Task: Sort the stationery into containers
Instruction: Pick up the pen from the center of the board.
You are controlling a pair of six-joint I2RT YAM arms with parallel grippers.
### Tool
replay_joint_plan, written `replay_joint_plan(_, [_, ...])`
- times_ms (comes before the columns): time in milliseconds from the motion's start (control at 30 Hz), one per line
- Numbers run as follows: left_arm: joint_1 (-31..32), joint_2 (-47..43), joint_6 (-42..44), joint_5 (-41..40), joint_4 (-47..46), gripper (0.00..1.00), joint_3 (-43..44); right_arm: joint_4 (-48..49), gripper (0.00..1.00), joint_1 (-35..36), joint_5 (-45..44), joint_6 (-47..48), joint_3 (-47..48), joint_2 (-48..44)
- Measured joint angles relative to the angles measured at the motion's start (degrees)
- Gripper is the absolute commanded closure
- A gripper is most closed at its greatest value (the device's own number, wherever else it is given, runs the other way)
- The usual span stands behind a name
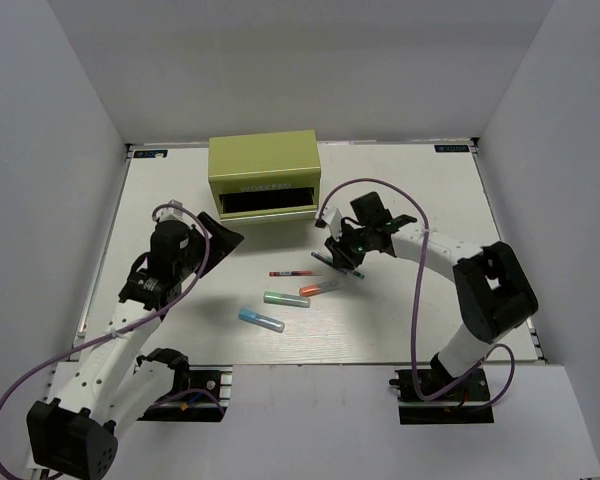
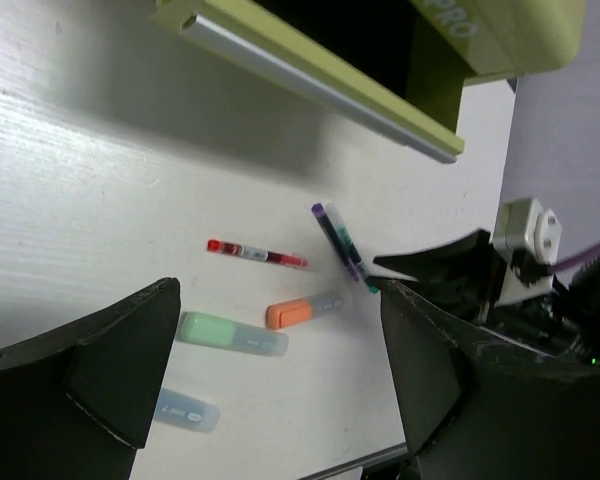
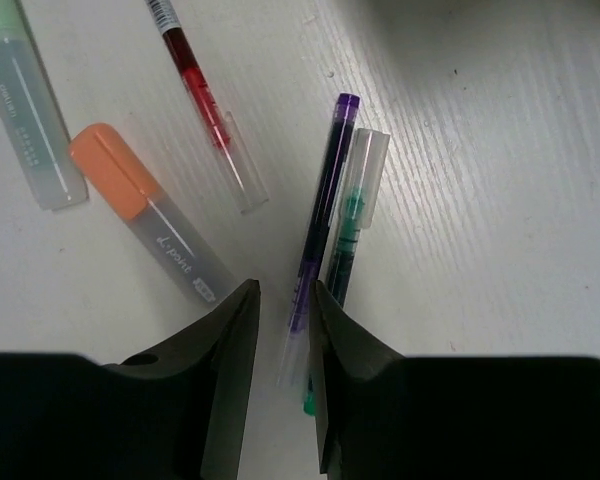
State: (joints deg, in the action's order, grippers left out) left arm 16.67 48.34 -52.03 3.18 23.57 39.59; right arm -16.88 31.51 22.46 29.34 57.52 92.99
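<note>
The olive-green chest (image 1: 265,160) stands at the back with a drawer pulled open; its drawer edge shows in the left wrist view (image 2: 310,85). A red pen (image 1: 295,272), orange marker (image 1: 320,288), green marker (image 1: 286,298) and blue marker (image 1: 261,319) lie mid-table. A purple pen (image 3: 320,235) and a teal-ended pen (image 3: 348,225) lie side by side. My right gripper (image 3: 283,295) is low over them, its jaws a narrow gap apart around the purple pen's clear end, the teal pen partly under the right finger. My left gripper (image 2: 278,290) is wide open and empty, raised left of the pens.
White walls close in the table on three sides. The right arm's cable (image 1: 380,190) loops over the table right of the chest. The left arm's cable (image 1: 195,270) hangs beside its wrist.
</note>
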Motion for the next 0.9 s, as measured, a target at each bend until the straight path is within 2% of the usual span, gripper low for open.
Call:
replay_joint_plan(200, [0.44, -1.99, -0.11, 1.11, 1.90, 0.04, -2.54, 1.20, 0.66, -0.02, -1.84, -1.84, 2.14, 4.76])
replay_joint_plan(533, [0.44, -3.43, 1.09, 2.51, 1.60, 0.03, -3.52, 3.82, 0.66, -0.02, -5.27, -3.37, 2.82, 7.74])
replay_joint_plan(767, [0.44, -0.11, 3.21, 4.76, -0.76, 0.15, -3.52, 6.10, 0.66, -0.02, -7.65, -3.74, 2.54, 8.48])
replay_joint_plan(900, [0.61, 3.50, 5.92, 6.40, -1.92, 0.15, -2.69, 7.85, 0.66, -0.02, -8.66, -3.91, 1.46, 8.55])
